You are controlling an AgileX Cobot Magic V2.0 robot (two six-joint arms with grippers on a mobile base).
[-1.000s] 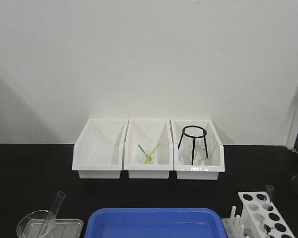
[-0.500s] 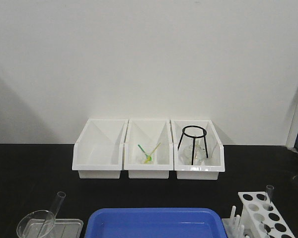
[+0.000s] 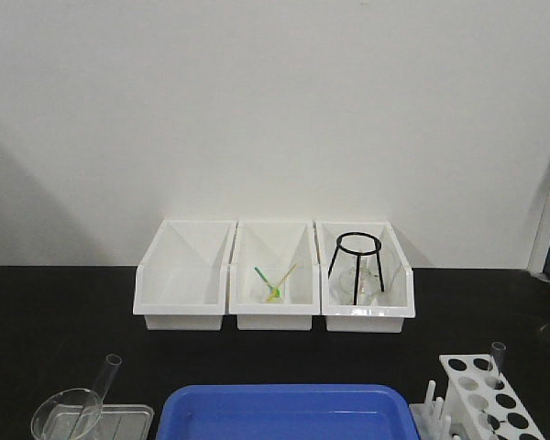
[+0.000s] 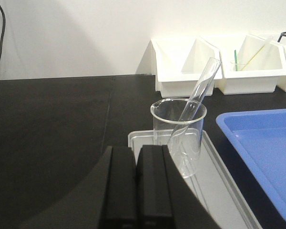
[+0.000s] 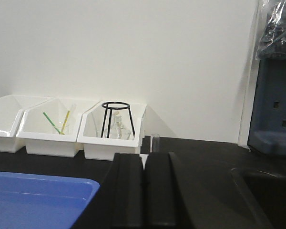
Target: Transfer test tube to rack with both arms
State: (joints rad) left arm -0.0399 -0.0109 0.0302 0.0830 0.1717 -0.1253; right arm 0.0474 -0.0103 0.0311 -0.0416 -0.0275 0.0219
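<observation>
Both closed together, gripping nothing: black left hand, near wide clear glass beaker, and black right hand. Slender clear glass test tube leaning inside beaker, rim poking above. Small white plastic rack well apart on black worktop, far right, holding another clear tube.

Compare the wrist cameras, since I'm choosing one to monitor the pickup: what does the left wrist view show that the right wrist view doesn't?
Only the left wrist view shows the test tube leaning in the beaker, which stands on a light grey tray just beyond the left gripper. Only the right wrist view shows the right gripper, another tube's rim just past it, and a dark blue cabinet at far right. Both show the blue tray, the white bins with green and yellow sticks, and the black table.
</observation>
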